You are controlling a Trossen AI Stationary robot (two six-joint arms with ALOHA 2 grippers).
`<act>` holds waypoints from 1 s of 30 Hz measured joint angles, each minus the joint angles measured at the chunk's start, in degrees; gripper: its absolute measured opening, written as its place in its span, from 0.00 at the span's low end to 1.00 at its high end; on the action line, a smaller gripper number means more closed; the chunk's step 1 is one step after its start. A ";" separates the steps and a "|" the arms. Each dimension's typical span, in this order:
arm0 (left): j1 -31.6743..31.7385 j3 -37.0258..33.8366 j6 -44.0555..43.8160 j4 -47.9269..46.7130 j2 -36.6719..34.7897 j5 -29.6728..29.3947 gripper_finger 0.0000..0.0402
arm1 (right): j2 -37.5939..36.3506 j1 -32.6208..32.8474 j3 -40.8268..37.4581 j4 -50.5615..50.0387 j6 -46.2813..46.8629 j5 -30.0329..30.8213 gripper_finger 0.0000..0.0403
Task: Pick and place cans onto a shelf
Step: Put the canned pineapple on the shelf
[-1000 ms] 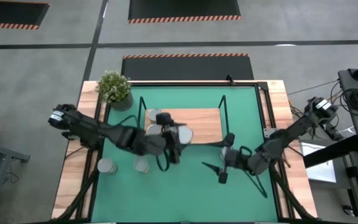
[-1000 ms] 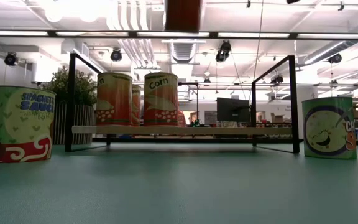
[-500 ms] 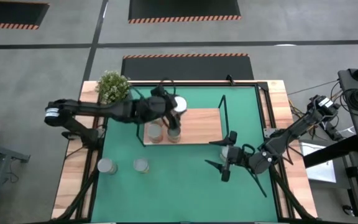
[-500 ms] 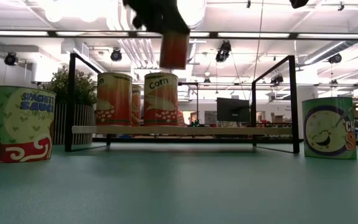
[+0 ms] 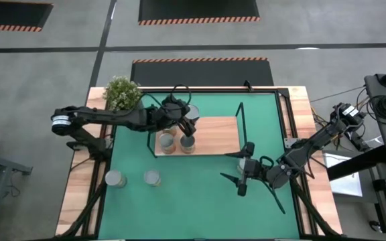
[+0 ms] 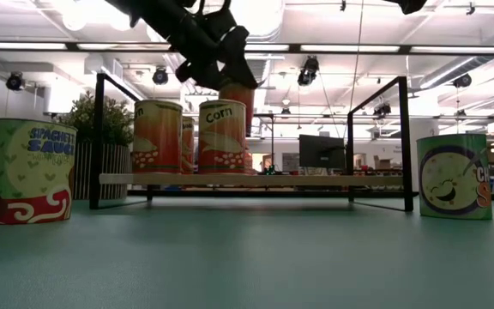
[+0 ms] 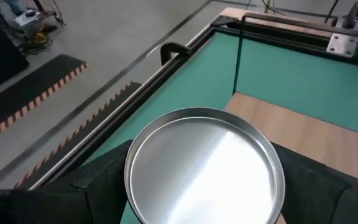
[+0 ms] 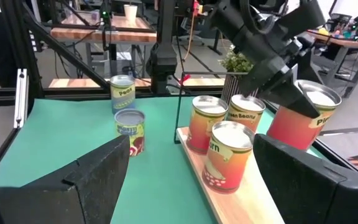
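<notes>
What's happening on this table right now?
The left end effector holds a can tilted over the back of the shelf, near three cans that already stand on its left part. The held can has not been set down yet. The right end effector is open and waits above the green mat near the shelf's right front corner. Two more cans stand on the mat at the front left, and a potted plant sits at the back left corner.

Left pincer (image 5: pixel 188 122) clamped, right pincer (image 5: pixel 241 175) spread.
</notes>
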 joint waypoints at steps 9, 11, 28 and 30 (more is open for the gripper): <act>-0.71 -0.62 -5.30 9.60 0.97 0.96 0.76 | 0.02 -0.02 0.00 0.16 -0.31 0.42 0.81; -1.35 -0.60 -5.29 12.83 2.36 2.37 0.76 | 0.02 -0.02 0.00 0.21 -0.46 0.44 0.81; -2.78 0.73 -3.51 12.00 10.12 0.42 0.76 | 0.02 0.00 0.00 -0.10 -0.63 0.44 0.81; -2.78 0.73 -3.17 11.89 10.55 0.42 0.76 | 0.02 0.00 0.00 -0.09 -0.63 0.44 0.81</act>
